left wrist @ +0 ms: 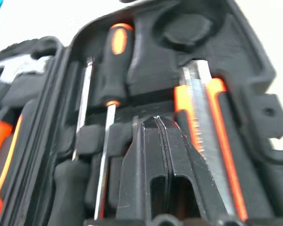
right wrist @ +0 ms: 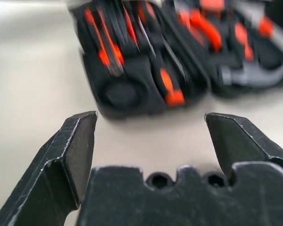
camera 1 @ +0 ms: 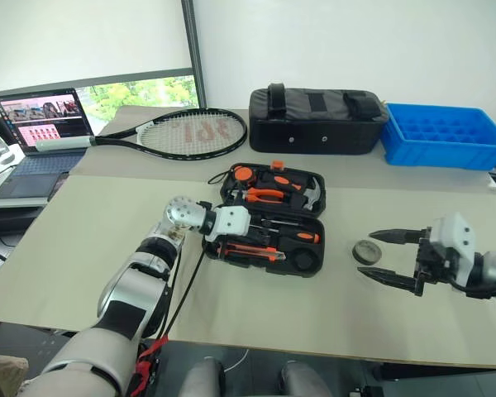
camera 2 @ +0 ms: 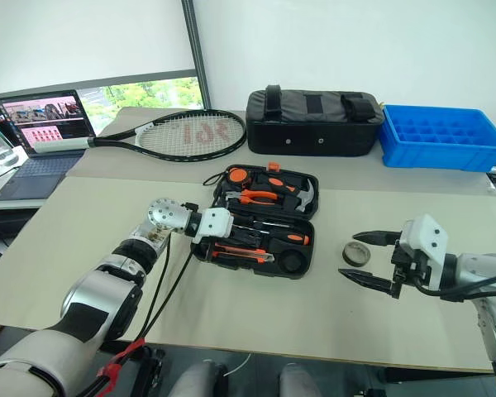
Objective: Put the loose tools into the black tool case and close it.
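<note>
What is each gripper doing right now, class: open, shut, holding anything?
Left gripper: shut, empty, over the open black tool case.
Right gripper: open, empty, beside the grey tape roll.

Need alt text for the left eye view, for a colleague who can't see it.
An open black hard-plastic tool case lies mid-table; the left gripper, shut, is at its near-left edge. The open right gripper flanks a small grey tape roll beside the case. Behind: black tennis racket, black fabric bag, blue plastic tray.
</note>
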Robot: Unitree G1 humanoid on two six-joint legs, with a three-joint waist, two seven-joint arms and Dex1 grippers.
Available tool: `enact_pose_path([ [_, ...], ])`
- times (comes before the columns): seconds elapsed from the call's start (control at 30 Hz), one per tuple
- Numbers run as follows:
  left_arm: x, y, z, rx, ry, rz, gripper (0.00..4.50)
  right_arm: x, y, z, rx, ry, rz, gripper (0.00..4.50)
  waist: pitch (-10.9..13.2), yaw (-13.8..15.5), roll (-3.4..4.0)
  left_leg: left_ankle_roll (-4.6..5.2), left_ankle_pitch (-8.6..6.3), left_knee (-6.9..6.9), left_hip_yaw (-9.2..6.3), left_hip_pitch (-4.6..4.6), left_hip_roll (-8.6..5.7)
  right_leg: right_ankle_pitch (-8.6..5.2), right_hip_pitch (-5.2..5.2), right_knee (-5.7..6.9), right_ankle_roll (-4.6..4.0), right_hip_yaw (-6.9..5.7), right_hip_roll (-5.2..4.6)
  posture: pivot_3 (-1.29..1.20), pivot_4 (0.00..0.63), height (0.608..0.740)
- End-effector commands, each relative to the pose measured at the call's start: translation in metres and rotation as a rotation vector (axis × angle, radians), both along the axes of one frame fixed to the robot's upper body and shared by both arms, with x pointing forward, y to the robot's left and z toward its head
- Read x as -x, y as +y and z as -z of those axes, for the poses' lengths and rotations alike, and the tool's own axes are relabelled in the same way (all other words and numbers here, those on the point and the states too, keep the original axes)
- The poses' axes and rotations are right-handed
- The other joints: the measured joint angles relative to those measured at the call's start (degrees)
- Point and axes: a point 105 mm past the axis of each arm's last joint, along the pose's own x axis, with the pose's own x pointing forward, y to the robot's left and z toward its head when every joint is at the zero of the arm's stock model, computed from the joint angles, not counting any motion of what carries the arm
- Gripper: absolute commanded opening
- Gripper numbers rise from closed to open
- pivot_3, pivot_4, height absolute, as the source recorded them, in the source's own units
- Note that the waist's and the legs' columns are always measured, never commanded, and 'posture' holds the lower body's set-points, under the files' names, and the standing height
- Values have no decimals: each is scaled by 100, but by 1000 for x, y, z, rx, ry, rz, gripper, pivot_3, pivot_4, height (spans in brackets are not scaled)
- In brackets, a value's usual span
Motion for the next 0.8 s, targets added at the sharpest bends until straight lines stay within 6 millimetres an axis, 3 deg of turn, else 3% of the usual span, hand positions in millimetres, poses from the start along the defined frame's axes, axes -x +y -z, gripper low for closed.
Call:
enact_pose_path([
  [0.03,-1,12,-66,129,28,62,1234,-18,-12,7,167,2,53,4227,4,-28,19,0,0,-5,0,-7,0,6,-7,1,-11,1,0,0,150,708],
  [0.1,9,22,-79,132,79,90,1737,-23,-14,10,176,22,62,4227,2,-34,26,2,1,-9,-4,-18,2,8,-16,-2,-14,-1,3,0,150,708],
  [0.3,50,38,-102,109,185,146,3857,-31,-14,19,191,67,45,4227,-6,-29,53,5,-1,-11,-16,-8,4,6,-2,-4,-15,-2,6,0,150,708],
  [0.37,64,42,-106,89,197,168,4500,-34,-12,23,199,74,40,3710,0,-22,43,5,-1,-10,-18,-10,6,6,-1,-6,-15,-2,6,0,150,708],
  [0.4,69,43,-107,79,199,177,4500,-36,-11,26,209,79,33,3562,4,-18,37,5,-1,-10,-19,-10,6,6,-1,-7,-15,-3,7,0,150,708],
  [0.53,84,45,-109,59,206,201,4500,-39,-10,28,219,82,20,2108,4,18,37,3,0,-1,-19,-5,3,5,9,-10,-14,-2,4,0,150,708],
  [0.73,92,47,-106,41,206,205,4500,-42,-11,26,225,70,14,140,4,5,37,3,0,-2,-19,-3,6,4,8,-9,-14,-2,7,0,150,708],
  [0.8,90,48,-105,36,199,194,4500,-45,-9,19,217,45,8,53,4,-1,37,4,1,-2,-19,-2,6,5,8,-9,-15,-2,7,0,150,708],
])
